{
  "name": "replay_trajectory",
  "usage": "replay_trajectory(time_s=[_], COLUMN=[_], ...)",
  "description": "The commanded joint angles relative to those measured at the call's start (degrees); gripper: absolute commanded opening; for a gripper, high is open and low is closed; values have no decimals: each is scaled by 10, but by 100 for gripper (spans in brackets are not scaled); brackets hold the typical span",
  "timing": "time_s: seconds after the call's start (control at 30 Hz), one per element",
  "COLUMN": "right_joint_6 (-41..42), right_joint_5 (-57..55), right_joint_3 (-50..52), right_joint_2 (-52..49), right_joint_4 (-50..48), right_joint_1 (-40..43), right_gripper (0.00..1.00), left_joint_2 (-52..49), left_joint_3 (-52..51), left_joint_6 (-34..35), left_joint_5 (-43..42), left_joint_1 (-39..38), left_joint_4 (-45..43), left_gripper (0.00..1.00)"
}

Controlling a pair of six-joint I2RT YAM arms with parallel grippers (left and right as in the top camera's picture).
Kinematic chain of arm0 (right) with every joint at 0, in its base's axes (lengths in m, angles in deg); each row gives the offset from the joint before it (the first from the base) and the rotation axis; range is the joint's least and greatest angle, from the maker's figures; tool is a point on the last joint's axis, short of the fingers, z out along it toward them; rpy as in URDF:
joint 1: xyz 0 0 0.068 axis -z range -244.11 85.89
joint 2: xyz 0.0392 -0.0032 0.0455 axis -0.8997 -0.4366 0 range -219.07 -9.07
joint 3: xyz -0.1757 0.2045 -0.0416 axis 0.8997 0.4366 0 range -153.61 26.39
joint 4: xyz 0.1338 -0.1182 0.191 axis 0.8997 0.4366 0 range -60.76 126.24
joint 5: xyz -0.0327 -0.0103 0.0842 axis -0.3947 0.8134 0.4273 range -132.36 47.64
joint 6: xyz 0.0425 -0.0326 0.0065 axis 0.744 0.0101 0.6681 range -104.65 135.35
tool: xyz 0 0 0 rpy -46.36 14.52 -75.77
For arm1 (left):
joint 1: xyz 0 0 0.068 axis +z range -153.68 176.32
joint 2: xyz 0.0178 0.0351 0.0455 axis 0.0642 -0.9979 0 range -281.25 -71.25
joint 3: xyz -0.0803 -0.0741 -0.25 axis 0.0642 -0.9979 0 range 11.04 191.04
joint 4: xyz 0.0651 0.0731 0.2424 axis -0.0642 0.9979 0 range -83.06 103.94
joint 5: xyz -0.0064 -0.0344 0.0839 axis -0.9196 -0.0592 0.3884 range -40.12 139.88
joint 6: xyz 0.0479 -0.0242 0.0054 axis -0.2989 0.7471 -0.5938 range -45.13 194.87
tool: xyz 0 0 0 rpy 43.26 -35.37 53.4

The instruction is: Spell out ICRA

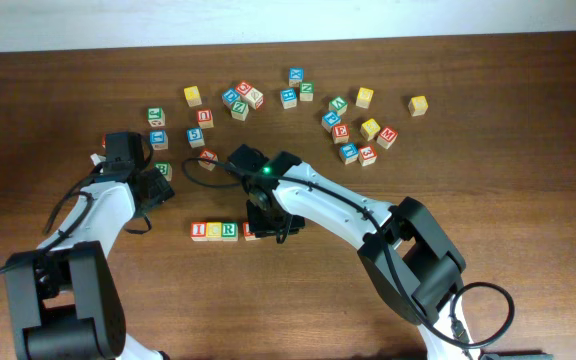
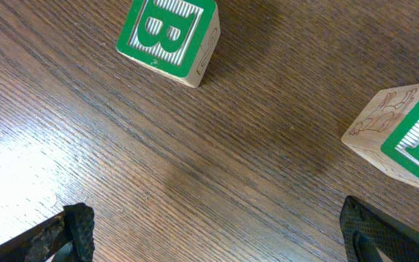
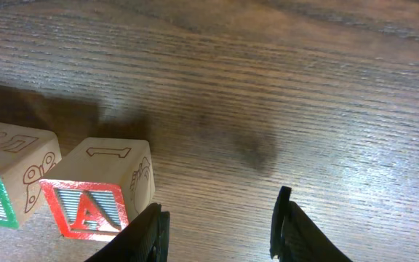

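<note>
Over the table [image 1: 508,120] the right arm [image 1: 338,205] bends low, right gripper [image 3: 220,229] parted and empty; the A block [image 3: 89,196] sits just outside the jaws, ending the I-C-R row [image 1: 214,231]. The left gripper [image 2: 217,233] gapes wide beside a B block [image 2: 167,33]

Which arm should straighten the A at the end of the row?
Right. The right gripper hangs open beside the A block ending the row. The left gripper is open near a B block, away from it.
</note>
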Motion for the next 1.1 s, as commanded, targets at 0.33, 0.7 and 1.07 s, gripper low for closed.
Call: replay_trajectory(time_s=[0.33, 0.7, 1.07], right_joint_6=[5, 5, 5], right_joint_5=[13, -39, 21], right_joint_3=[-8, -8, -8], right_joint_2=[1, 1, 1], right_joint_4=[2, -6, -17], right_joint_1=[-2, -2, -2], right_gripper=[38, 39, 38], left_joint_2=[-5, -5, -5], left_joint_3=[6, 6, 6], left_joint_6=[1, 1, 1], left_joint_5=[0, 0, 0], left_joint_1=[1, 1, 1], left_joint_4=[1, 1, 1], left_gripper=[99, 99, 99])
